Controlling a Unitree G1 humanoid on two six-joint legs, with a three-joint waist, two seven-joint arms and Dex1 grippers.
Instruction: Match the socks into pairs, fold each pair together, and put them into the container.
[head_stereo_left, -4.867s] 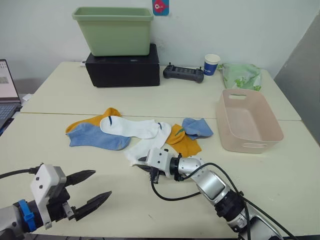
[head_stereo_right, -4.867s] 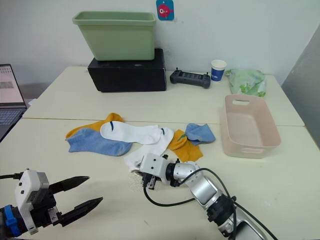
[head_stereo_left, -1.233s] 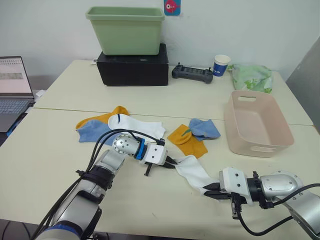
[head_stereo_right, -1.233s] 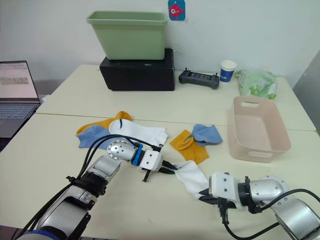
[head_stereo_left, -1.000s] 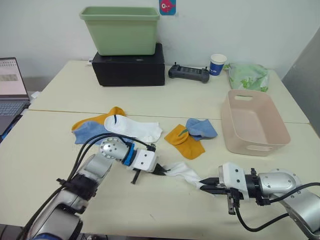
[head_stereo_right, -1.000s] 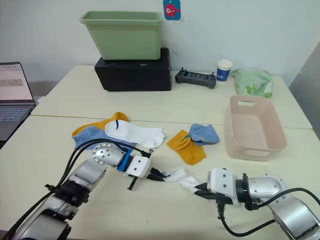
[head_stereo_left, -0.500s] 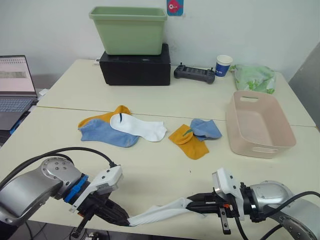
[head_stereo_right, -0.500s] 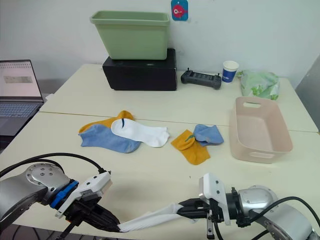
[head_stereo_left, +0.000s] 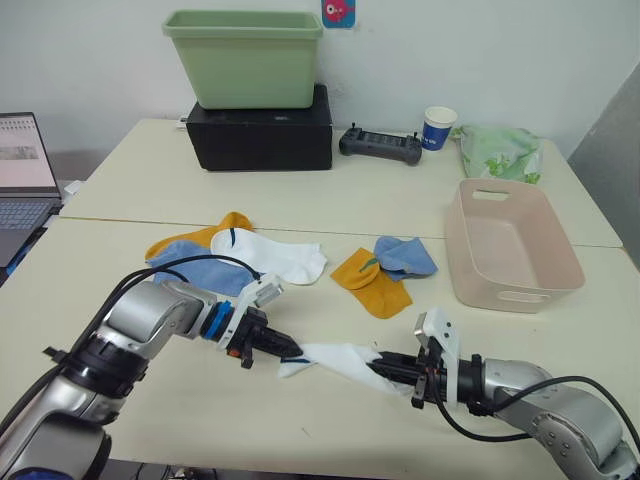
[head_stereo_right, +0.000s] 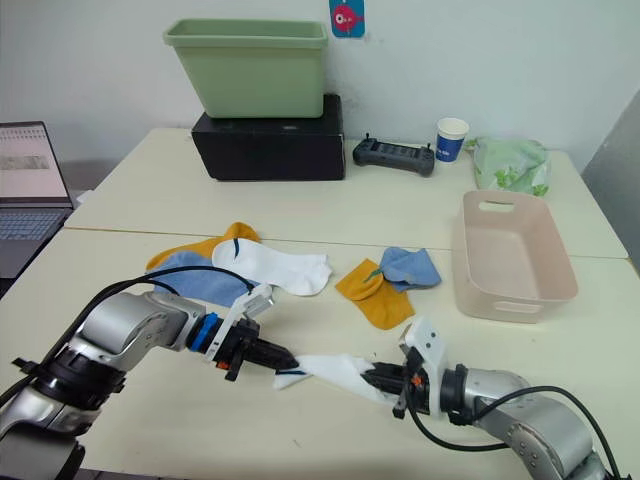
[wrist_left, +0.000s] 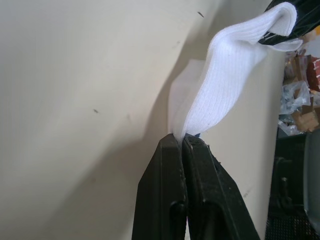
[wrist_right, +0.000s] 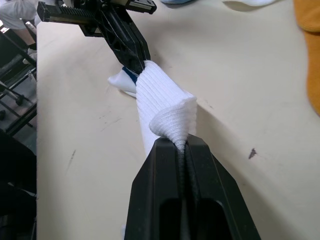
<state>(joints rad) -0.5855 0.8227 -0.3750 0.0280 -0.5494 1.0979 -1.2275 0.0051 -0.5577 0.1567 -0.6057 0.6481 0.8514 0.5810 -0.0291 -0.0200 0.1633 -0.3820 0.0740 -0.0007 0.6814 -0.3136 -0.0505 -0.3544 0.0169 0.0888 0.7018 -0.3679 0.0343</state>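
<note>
While pinched endwise, white sock (head_stereo_left: 335, 358) between both fingers

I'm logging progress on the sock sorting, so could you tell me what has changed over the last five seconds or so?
The right gripper dragged one white sock out of the pile toward the table's near edge. The left gripper then took its other end, so both now pinch it, stretched between them. The other white sock, the yellow and blue socks and the pink tub stayed put.

My head cameras: high, facing down over bench (head_stereo_left: 120, 180). Wrist cameras: close along pincers, opposed, sharing white sock (wrist_right: 162, 107).
</note>
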